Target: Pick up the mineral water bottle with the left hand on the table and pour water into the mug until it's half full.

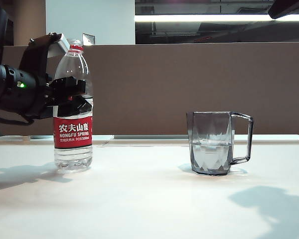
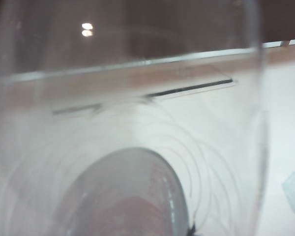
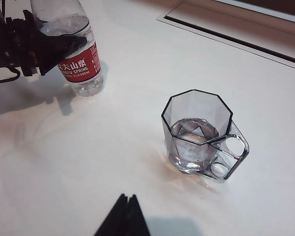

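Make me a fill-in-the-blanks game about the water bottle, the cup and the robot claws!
1. The left claw grips the clear plastic bottle, which stands ___ on the off-white table.
2. The label on the bottle is mostly ___.
3. The smoky grey faceted mug holds water about ___ way up.
4. The right claw, low in its own view, holds ___.

Answers: upright; red; half; nothing

Exterior cam: table height, level, facing the brown back wall [image 1: 164,89]. Left wrist cam: pressed against the clear plastic red-labelled bottle [image 2: 137,147], mostly blur. Right wrist cam: high, angled down. Exterior and right wrist share bottle and smoky grey faceted mug [image 3: 199,132].
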`<action>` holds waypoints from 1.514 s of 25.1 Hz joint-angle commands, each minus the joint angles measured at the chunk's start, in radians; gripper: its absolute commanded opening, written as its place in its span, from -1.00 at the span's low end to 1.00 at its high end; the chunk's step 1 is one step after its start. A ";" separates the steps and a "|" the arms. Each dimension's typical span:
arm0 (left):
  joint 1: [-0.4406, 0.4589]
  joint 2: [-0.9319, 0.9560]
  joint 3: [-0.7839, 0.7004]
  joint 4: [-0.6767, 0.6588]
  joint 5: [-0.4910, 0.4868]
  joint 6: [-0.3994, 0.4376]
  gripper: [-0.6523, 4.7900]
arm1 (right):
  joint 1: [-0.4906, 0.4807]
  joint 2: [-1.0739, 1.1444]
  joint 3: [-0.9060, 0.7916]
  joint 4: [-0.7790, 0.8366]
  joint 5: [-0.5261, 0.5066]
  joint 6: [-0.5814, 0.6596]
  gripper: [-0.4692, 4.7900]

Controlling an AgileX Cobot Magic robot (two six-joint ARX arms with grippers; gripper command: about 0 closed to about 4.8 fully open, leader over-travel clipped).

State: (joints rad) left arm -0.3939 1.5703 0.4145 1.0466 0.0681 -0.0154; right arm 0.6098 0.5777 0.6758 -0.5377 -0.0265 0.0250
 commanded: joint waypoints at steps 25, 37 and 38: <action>0.001 -0.016 0.006 0.006 0.003 -0.001 0.74 | 0.000 -0.002 0.006 0.019 0.002 -0.003 -0.85; 0.001 -0.294 0.006 -0.439 0.003 0.000 0.74 | 0.000 -0.002 0.006 0.018 0.002 -0.003 -0.85; 0.001 -0.323 0.006 -0.486 0.003 0.000 0.74 | 0.000 -0.002 0.006 0.019 0.002 -0.003 -0.85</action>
State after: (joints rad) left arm -0.3939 1.2663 0.4168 0.6010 0.0681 -0.0170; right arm 0.6098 0.5777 0.6758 -0.5377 -0.0261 0.0254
